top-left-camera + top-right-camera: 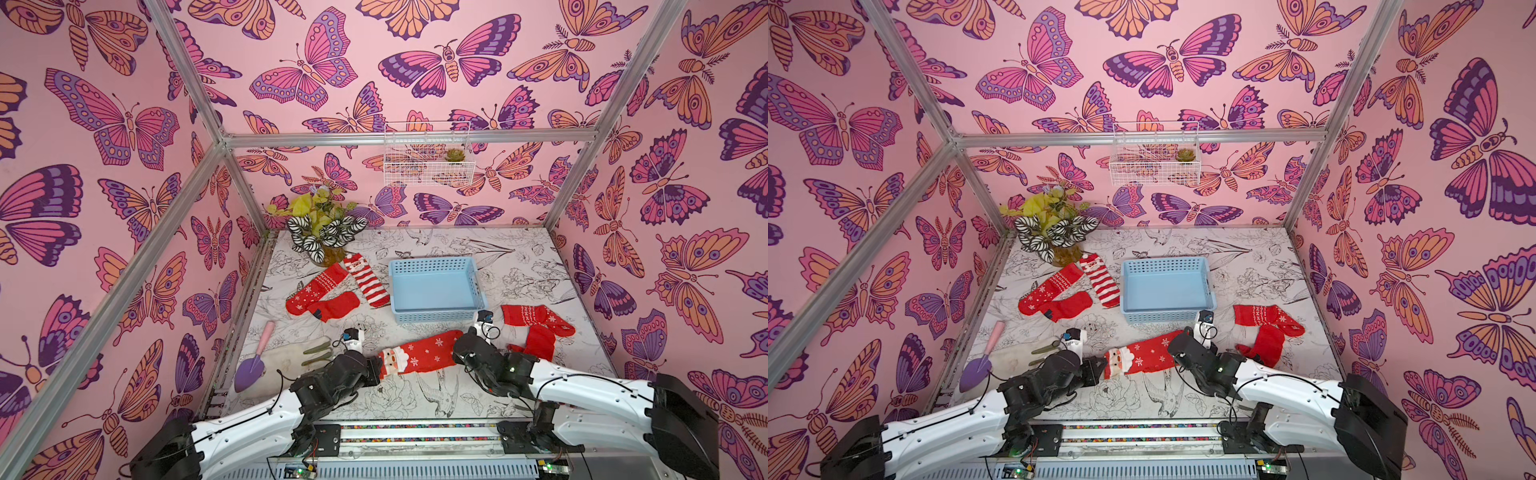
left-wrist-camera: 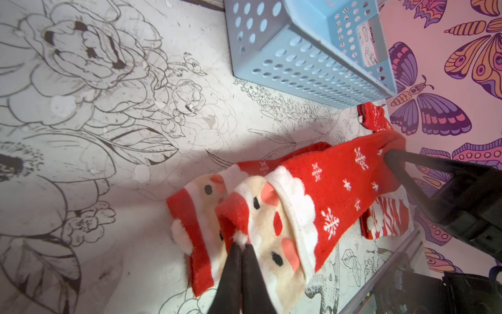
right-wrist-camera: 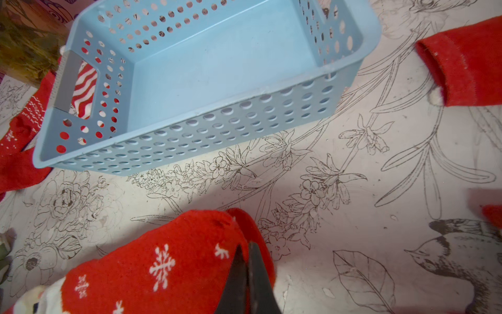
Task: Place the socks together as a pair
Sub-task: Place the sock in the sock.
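Observation:
A red Santa-faced sock with white snowflakes (image 1: 419, 353) (image 2: 326, 195) is stretched lengthwise between both grippers near the table's front. My left gripper (image 1: 378, 368) (image 2: 241, 246) is shut on its Santa-face end. At the toe end my right gripper (image 1: 457, 353) (image 3: 244, 250) is shut on the red fabric (image 3: 163, 258). A second matching Santa sock (image 2: 201, 195) lies under it on the table, shifted slightly aside. More red socks lie at the back left (image 1: 316, 289), with a striped one (image 1: 365, 280), and others at the right (image 1: 536, 318).
A light blue perforated basket (image 1: 436, 289) stands just behind the held sock. A potted plant (image 1: 322, 232) fills the back left corner. A cream glove (image 1: 291, 357) and purple trowel (image 1: 251, 365) lie left of my left arm. A wire basket (image 1: 428, 158) hangs on the back wall.

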Controlling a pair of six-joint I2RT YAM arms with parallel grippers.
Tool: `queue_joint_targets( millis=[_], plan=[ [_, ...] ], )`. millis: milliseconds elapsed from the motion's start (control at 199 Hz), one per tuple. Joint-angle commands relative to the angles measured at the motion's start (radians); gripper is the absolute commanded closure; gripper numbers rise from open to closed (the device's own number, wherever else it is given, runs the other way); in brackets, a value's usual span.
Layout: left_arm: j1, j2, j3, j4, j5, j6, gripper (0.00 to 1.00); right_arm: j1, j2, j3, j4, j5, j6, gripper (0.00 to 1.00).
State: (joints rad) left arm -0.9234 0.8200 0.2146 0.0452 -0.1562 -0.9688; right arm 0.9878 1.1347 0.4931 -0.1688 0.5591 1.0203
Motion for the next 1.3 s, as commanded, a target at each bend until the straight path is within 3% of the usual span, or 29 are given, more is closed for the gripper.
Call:
queue_joint_targets(
  millis=[0, 397, 833, 1300],
  plan=[
    [-0.002, -0.009, -0.026, -0.009, -0.073, 0.04, 1.0, -0.008, 0.055, 0.022, 0.041, -0.044, -0.035, 1.0],
    [-0.003, 0.017, -0.043, -0.015, -0.105, 0.051, 1.0, -0.008, 0.187, 0.069, 0.066, -0.071, -0.047, 1.0],
    [-0.002, 0.084, -0.026, -0.015, -0.086, 0.047, 1.0, -0.009, 0.2, 0.056, 0.061, -0.073, -0.042, 1.0],
    [-0.003, 0.054, -0.005, -0.015, -0.057, 0.053, 1.0, -0.011, 0.17, 0.045, 0.04, -0.062, -0.044, 1.0]
  ],
)
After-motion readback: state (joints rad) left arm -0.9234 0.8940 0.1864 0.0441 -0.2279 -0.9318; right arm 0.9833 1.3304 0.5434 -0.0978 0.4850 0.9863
